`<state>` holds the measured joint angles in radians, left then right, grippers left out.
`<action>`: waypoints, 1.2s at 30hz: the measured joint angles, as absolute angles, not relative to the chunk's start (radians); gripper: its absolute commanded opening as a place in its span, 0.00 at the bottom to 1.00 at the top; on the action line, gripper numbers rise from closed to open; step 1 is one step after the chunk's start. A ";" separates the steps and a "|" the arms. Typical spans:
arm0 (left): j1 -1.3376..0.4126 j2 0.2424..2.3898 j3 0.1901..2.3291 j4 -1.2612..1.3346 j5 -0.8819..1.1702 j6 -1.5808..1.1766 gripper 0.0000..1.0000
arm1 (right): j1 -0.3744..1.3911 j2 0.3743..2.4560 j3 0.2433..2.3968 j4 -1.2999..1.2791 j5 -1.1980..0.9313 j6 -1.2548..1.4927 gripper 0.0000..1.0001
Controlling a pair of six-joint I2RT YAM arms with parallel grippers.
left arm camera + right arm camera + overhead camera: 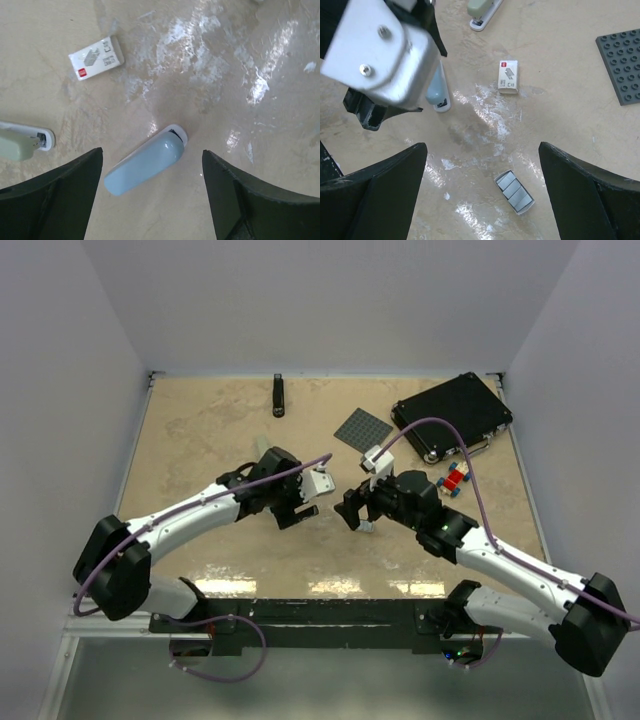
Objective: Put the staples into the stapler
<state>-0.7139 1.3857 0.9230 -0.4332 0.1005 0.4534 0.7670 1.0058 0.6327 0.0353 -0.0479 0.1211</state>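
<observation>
Left jaws, wide apart and empty, straddle the blue stapler part, whose long axis slants across their gap. Right jaws, equally wide and empty, frame the staple tray. Box and stapler body lie beyond on the desk.

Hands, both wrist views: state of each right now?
Left hand: open, holding nothing; pale blue part lies on the table below it.
Right hand: open, holding nothing; staple tray lies on the table below it.
</observation>
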 measured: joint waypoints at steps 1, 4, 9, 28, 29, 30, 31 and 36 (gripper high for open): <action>-0.714 1.398 0.923 -0.445 0.114 0.496 0.80 | 0.767 0.998 0.630 0.035 -0.049 0.115 0.98; -0.714 1.435 0.923 -0.471 0.144 0.593 0.77 | 0.767 0.984 0.629 0.039 -0.049 0.102 0.99; -0.704 1.514 0.923 -0.494 0.161 0.694 0.67 | 0.766 0.982 0.628 0.024 -0.045 0.083 0.99; -0.679 1.556 0.977 -0.545 0.228 0.758 0.00 | 0.767 0.979 0.616 0.067 -0.101 0.074 0.91; -0.672 1.536 0.972 -0.546 0.237 0.751 0.00 | 0.767 0.975 0.614 0.091 -0.124 0.073 0.91; -0.660 1.504 0.966 -0.548 0.265 0.740 0.00 | 0.767 0.972 0.612 0.123 -0.156 0.069 0.92; -0.646 1.469 0.962 -0.545 0.297 0.730 0.00 | 0.767 0.972 0.610 0.137 -0.171 0.067 0.93; -0.585 1.285 0.951 -0.501 0.472 0.680 0.00 | 0.767 1.006 0.584 0.187 -0.294 -0.001 0.98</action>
<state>-0.5850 1.2850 0.9512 -0.5014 0.4725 0.6796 0.7673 1.0058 0.5838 0.1875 -0.2935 -0.0013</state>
